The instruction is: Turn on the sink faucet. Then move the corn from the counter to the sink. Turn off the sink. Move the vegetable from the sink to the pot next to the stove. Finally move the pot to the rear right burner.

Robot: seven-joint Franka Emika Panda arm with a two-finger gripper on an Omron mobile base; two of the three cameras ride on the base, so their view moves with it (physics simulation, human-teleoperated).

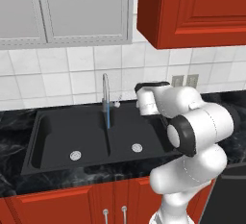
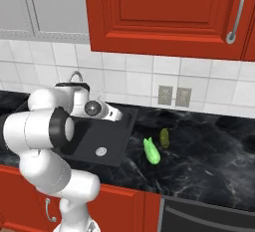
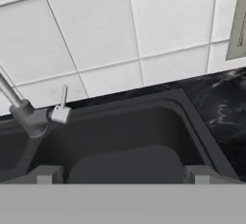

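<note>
Black marble counter, white tile backsplash.

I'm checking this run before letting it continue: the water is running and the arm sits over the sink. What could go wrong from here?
The corn lies close beside a darker vegetable on the counter, so the open pincer might bump or grab the wrong one. The faucet and its handle stand near the arm, so swinging toward them could knock the handle.
</note>
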